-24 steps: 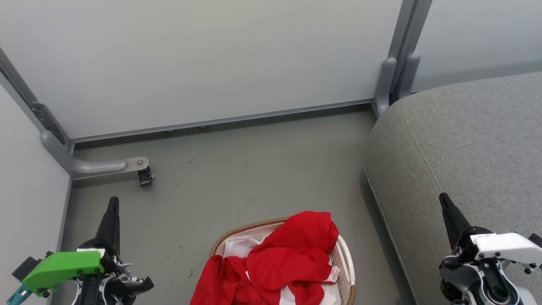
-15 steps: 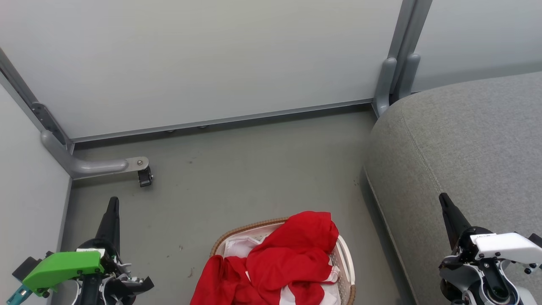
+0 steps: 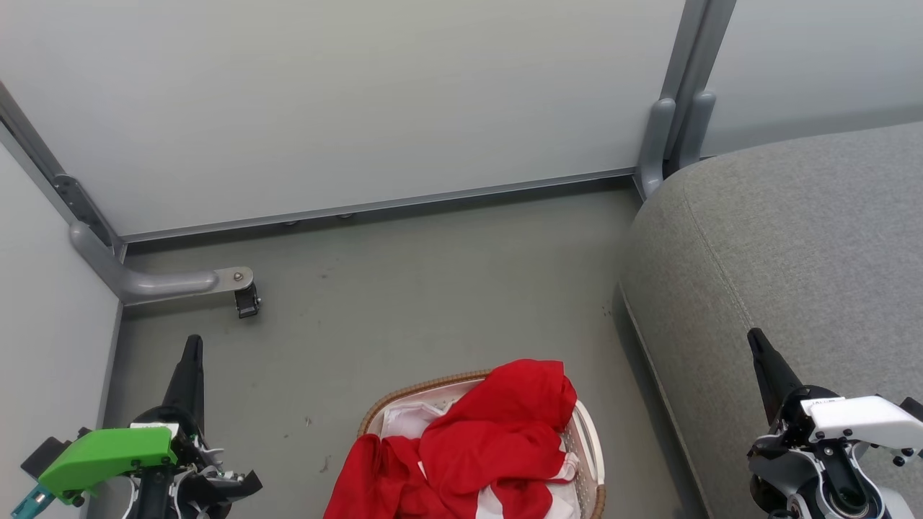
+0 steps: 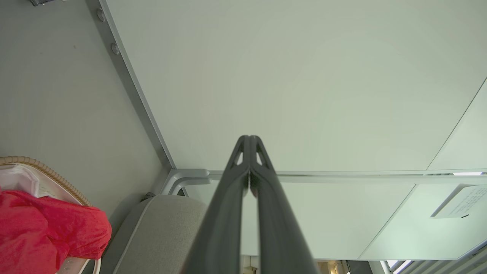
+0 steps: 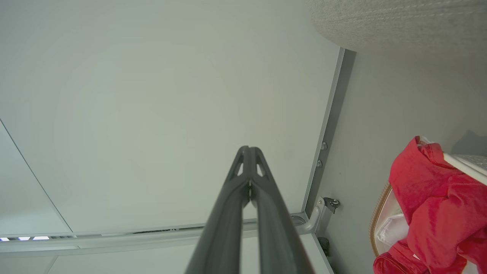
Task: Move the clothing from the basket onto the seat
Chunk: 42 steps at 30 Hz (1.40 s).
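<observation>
Red clothing (image 3: 490, 440) with white panels is piled in the oval cream basket (image 3: 588, 440), whose brown woven rim shows at the bottom centre of the head view; some fabric hangs over its left side. The grey seat (image 3: 786, 245) fills the right. My left gripper (image 3: 191, 346) stands shut over the floor, left of the basket, holding nothing. My right gripper (image 3: 756, 339) is shut and empty in front of the seat. The left wrist view shows the clothing (image 4: 45, 228), basket rim (image 4: 53, 176) and seat (image 4: 163, 232). The right wrist view shows the clothing (image 5: 437, 205) and seat (image 5: 399, 23).
Pale partition panels (image 3: 346, 101) close off the back and left. A grey metal foot with a caster (image 3: 245, 299) juts onto the floor at the left. A grey post (image 3: 670, 137) stands beside the seat's far corner. Grey floor (image 3: 433, 288) lies between basket and panels.
</observation>
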{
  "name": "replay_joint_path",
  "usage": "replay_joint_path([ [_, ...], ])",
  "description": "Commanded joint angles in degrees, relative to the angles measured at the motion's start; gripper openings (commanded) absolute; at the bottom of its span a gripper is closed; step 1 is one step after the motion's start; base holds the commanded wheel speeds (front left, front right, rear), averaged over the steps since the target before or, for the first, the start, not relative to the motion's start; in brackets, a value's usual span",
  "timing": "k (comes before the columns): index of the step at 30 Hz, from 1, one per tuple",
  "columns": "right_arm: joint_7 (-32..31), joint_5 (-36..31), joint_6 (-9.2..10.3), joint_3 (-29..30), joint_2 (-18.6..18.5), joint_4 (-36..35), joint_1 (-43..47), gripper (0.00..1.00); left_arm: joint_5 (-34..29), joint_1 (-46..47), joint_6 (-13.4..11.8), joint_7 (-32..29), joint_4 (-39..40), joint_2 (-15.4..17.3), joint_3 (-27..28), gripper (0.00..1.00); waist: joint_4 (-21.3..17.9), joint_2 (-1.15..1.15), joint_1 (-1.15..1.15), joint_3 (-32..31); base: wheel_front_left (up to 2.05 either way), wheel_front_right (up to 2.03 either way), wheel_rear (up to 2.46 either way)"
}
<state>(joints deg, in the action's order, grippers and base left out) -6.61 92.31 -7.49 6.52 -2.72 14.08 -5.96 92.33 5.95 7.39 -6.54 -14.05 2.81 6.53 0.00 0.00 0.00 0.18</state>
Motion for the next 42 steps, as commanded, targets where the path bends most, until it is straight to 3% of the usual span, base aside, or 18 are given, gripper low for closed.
replay_joint_path([
  [1,0.0,0.2,0.00,0.1,-0.3,-0.2,-0.5,0.00,0.2,0.6,0.2,-0.1,0.1,0.1,0.1,0.00,0.0,0.00,0.00,0.0,0.00,0.00,0.00],
  [10,0.0,0.0,0.00,0.0,0.0,0.0,0.0,0.00,0.0,0.0,0.0,0.0,0.0,0.0,0.0,0.00,0.0,0.00,0.00,0.0,0.00,0.00,0.00],
  [11,0.0,0.0,0.00,0.0,0.1,0.4,0.2,1.00,0.0,-0.1,0.0,0.1,-0.4,0.0,-0.1,1.00,0.0,0.00,0.00,0.0,0.00,0.00,0.00],
  [29,4.0,-3.7,0.01,-1.3,0.6,2.2,2.6,1.00,-4.2,-2.4,-0.1,4.0,-0.9,-0.3,-4.6,1.00,0.0,0.00,0.00,0.1,0.00,0.00,0.00],
  [42,7.2,-16.9,0.01,-0.3,0.4,-0.9,3.0,1.00,-15.6,-3.0,-0.1,7.2,1.0,-0.2,-5.5,1.00,0.0,0.00,0.00,0.1,0.00,0.00,0.00],
])
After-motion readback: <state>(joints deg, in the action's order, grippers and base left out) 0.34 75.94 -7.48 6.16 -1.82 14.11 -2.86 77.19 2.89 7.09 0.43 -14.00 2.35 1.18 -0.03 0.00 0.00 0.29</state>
